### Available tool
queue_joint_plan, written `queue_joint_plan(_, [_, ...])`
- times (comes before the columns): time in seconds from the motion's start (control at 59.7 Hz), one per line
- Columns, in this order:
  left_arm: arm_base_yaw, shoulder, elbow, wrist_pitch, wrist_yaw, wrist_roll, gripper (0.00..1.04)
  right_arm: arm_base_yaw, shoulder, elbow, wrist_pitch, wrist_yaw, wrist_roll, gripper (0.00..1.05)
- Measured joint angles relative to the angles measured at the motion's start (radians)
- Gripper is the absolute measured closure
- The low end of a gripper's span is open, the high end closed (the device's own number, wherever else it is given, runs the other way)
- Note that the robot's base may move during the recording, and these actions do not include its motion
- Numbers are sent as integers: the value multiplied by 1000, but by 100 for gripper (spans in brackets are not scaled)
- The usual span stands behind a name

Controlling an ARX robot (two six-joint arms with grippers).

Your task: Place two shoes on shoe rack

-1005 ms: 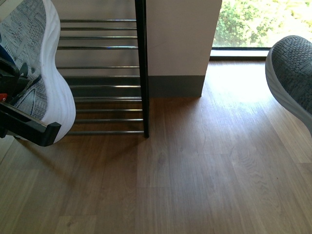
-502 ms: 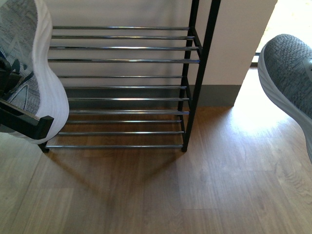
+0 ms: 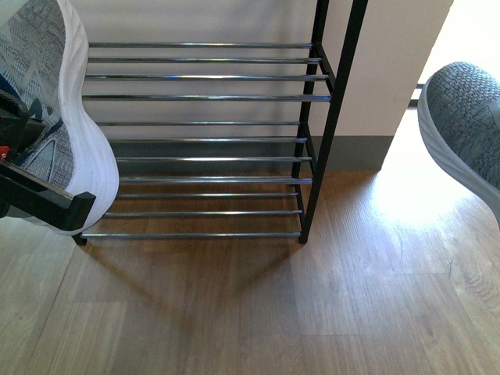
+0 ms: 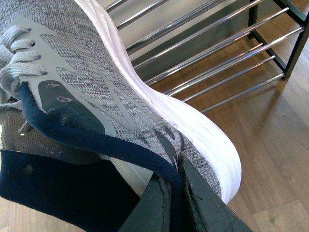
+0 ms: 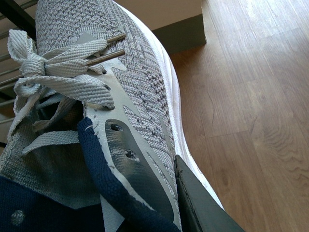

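Left fingers (image 4: 203,209) on upright, toe-up sneaker (image 4: 101,82)

Floor (image 3: 258,312) before shoe rack (image 3: 203,98) apparently open.

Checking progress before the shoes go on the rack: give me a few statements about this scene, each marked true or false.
1. The left gripper clamps the left sneaker by its navy collar. True.
2. One sneaker already rests on the shoe rack. False: both are held off it, and the right sneaker is off to its side.
3. The rack stands on a wooden floor. True.
4. The right sneaker's laces hang untied. False: they are tied in a bow.
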Motion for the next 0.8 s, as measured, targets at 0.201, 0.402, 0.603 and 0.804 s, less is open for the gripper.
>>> queue_joint_plan(0.201, [0, 0, 0, 0, 0, 0, 103, 0, 0, 0, 0, 1, 0, 104])
queue_joint_plan(0.402, [0, 0, 0, 0, 0, 0, 103, 0, 0, 0, 0, 1, 0, 104])
queue_joint_plan(0.603, [0, 0, 0, 0, -1, 0, 103, 0, 0, 0, 0, 1, 0, 104])
queue_joint_plan(0.804, [0, 0, 0, 0, 1, 0, 103, 0, 0, 0, 0, 1, 0, 104])
